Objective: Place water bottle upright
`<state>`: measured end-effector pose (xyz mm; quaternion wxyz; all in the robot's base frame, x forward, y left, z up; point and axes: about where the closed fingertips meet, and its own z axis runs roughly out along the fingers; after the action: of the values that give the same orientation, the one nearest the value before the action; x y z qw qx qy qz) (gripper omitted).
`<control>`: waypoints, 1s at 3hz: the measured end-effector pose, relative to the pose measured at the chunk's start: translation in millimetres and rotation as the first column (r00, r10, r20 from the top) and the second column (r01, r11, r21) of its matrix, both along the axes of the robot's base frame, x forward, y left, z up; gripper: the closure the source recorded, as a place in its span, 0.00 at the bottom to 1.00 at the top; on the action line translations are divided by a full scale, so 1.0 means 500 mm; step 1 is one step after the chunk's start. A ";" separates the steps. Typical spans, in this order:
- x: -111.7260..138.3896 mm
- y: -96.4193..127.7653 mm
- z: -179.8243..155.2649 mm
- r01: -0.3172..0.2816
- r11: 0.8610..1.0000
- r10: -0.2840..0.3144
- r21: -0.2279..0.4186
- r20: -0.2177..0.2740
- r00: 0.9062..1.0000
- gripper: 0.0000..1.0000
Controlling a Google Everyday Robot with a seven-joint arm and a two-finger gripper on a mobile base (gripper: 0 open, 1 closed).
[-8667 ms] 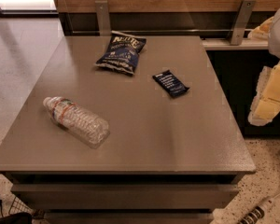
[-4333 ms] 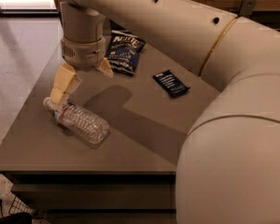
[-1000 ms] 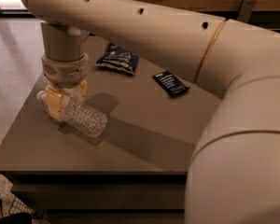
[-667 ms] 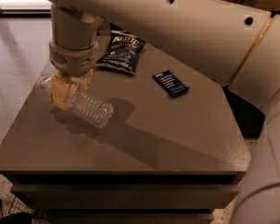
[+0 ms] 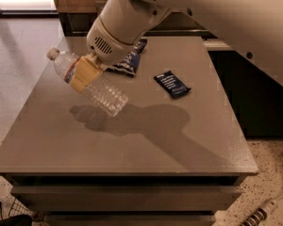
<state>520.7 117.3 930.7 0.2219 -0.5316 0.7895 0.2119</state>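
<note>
Gripping the water bottle [image 5: 105,94] around its middle in the closed tool [image 5: 83,75], holding it tilted above the bench [image 5: 132,145] near the left edge, cap pointing toward the far-left corner.

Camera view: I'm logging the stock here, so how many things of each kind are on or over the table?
Bottles: 1, the water bottle, gripped tilted above the table by the hand
Chip bags: 1
Wrapped bars: 1
Total: 3
</note>
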 end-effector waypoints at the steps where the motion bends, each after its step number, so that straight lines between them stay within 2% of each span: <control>1: 0.012 -0.016 0.017 -0.019 0.989 0.017 0.144 0.012 1.000 1.00; 2: 0.015 -0.023 0.027 -0.025 0.948 0.026 0.317 0.001 1.000 1.00; 3: 0.009 -0.024 0.028 -0.019 0.894 0.018 0.447 0.007 1.000 1.00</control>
<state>525.3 105.2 944.4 0.3370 -0.4742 0.7143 0.3890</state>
